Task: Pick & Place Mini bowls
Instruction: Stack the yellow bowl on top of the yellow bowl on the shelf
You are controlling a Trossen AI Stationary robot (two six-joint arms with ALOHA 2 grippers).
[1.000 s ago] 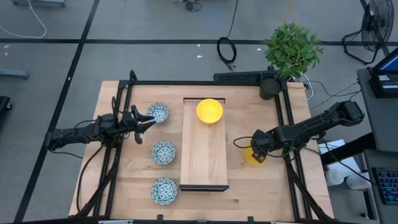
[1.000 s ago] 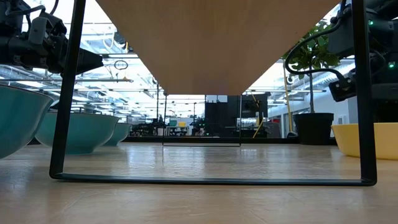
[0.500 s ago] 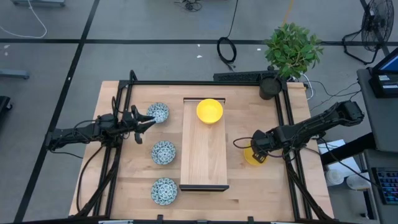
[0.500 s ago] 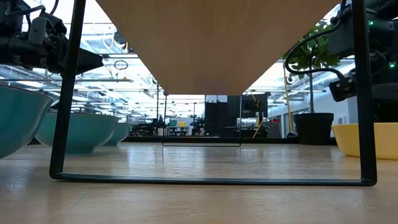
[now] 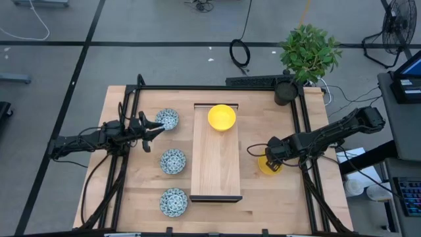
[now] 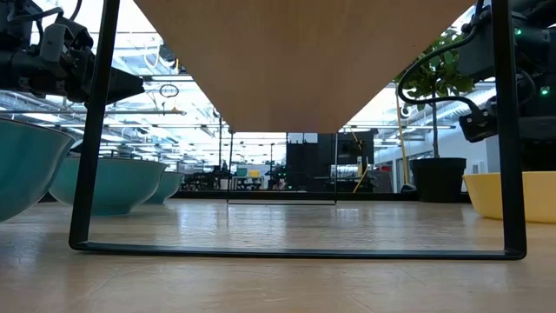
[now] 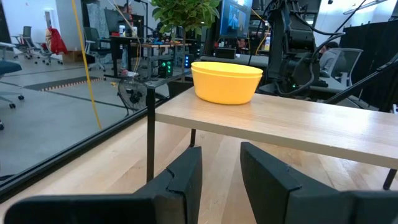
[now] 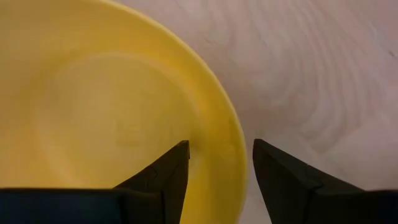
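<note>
A yellow mini bowl (image 5: 222, 117) stands on the far end of the raised wooden tray (image 5: 216, 171); it also shows in the left wrist view (image 7: 226, 81). Another yellow bowl (image 5: 266, 167) rests on the table right of the tray. My right gripper (image 5: 270, 158) is open above it, one finger inside the rim and one outside (image 8: 217, 165). Three blue-green patterned bowls (image 5: 167, 119) (image 5: 173, 160) (image 5: 173, 201) rest on the table left of the tray. My left gripper (image 5: 158, 128) is open and empty (image 7: 221, 171) beside the farthest patterned bowl.
The tray stands on black metal legs (image 6: 91, 130) above the table. A potted plant (image 5: 308, 56) stands at the far right corner. A black frame (image 5: 217, 87) runs round the table's edge. Bare tray surface lies nearer than the yellow bowl.
</note>
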